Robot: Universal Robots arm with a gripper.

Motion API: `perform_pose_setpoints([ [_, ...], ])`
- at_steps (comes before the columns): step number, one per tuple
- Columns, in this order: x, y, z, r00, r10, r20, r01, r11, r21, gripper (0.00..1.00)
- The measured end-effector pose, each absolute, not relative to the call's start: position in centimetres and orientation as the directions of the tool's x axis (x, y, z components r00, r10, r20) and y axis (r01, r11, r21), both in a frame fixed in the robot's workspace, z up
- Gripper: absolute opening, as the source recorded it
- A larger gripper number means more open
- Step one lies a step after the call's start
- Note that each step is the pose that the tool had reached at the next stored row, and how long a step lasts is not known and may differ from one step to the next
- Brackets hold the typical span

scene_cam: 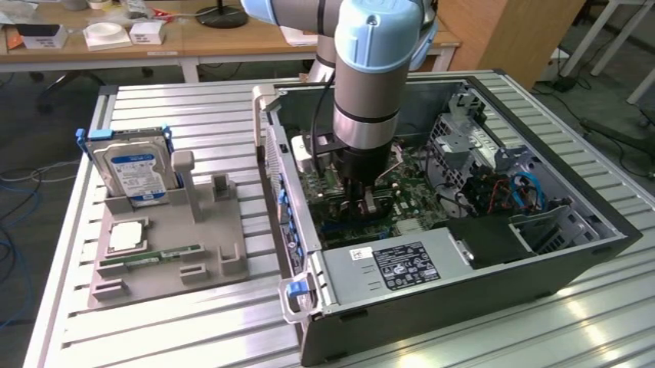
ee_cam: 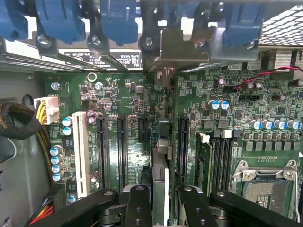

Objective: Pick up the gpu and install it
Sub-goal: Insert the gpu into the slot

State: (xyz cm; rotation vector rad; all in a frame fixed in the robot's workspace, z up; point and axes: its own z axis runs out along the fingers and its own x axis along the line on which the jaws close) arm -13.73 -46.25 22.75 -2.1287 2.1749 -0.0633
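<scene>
The hand (ee_cam: 161, 201) was down inside the open computer case (scene_cam: 532, 264), its two black fingers (ee_cam: 138, 205) closed on the top edge of the gpu (ee_cam: 160, 175), which stood on edge between them. In the wrist view the card ran in a narrow line from the fingers toward the rear of the case, where its silver bracket (ee_cam: 166, 75) met the row of blue slot clips (ee_cam: 118, 21). The card sat over the green motherboard (ee_cam: 132, 104), between the black expansion slots (ee_cam: 122, 151) on one side and another long black slot (ee_cam: 182, 146) on the other; whether it was fully seated could not be told. The empty processor socket (ee_cam: 265, 182) lay further along the board.

In the exterior view the arm (scene_cam: 373, 77) reached straight down into the case. At the exterior view's left, a grey holder tray (scene_cam: 169, 268) on the slatted metal surface (scene_cam: 184, 107) held a hard drive with a blue label (scene_cam: 131, 169) upright and a green RAM stick (scene_cam: 164, 254) lying flat.
</scene>
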Motion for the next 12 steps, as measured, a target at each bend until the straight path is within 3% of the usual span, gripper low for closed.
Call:
perform_pose_setpoints([
  [12,-13.73,-46.25,22.75,-0.019,-0.999,-0.041,-0.995,0.023,-0.098,0.27],
])
